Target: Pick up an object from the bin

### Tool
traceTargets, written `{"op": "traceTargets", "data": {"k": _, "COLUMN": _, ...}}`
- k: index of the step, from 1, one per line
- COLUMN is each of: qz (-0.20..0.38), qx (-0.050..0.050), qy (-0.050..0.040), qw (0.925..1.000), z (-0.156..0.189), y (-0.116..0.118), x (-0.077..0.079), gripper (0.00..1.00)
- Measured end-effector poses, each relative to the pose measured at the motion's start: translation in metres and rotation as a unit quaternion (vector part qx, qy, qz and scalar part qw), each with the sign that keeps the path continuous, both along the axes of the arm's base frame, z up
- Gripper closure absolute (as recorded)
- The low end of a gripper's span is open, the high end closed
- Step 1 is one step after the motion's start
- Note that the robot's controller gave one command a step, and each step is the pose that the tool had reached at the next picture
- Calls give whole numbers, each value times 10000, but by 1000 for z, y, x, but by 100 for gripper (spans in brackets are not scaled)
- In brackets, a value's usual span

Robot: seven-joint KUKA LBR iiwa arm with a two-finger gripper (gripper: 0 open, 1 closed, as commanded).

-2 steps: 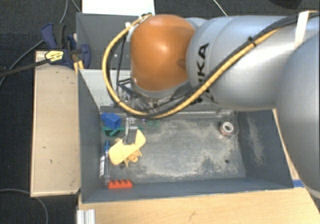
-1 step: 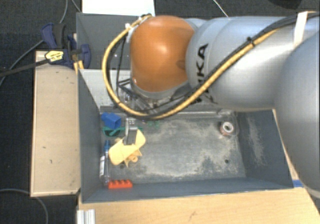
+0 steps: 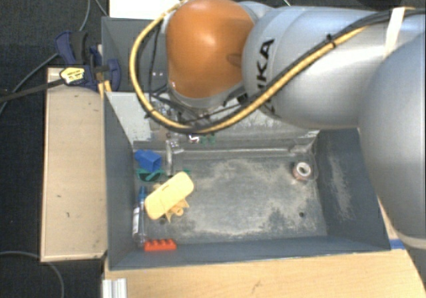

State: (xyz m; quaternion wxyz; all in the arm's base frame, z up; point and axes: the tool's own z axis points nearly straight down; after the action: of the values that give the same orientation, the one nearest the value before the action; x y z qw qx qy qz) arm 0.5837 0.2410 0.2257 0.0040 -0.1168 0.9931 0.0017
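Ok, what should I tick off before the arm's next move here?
1. The gripper is over the left end of the bin, beside the blue piece: ok.
2. Open or shut: cannot tell; the orange cover hides it.
3. The yellow oblong piece lies flat, top exposed: ok.
4. Room around it: not ok; a small tan piece lies against it.
5. The white ring lies alone: ok.

The arm's orange-capped wrist (image 3: 203,47) hung over the back-left part of the grey bin (image 3: 349,220), its gripper (image 3: 173,153) low beside a blue block (image 3: 146,159) and a green piece (image 3: 150,174), while a pale yellow oblong thing (image 3: 170,195), a red brick (image 3: 160,245) and a white ring (image 3: 303,170) lay on the floor.
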Motion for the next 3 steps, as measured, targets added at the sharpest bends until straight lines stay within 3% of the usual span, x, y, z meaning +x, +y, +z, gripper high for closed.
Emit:
{"op": "traceTargets", "data": {"k": 1, "qz": -383, "qx": -23, "qy": 62, "qw": 9992, "z": -103, "y": -39, "x": -99, "gripper": 0}}
{"op": "traceTargets", "data": {"k": 2, "qz": -909, "qx": 25, "qy": -22, "qw": 9959, "z": -98, "y": 1, "x": -54, "gripper": 0}}
{"op": "traceTargets", "data": {"k": 3, "qz": 126, "qx": -16, "qy": 48, "qw": 9999, "z": -142, "y": 9, "x": -38, "gripper": 0}}
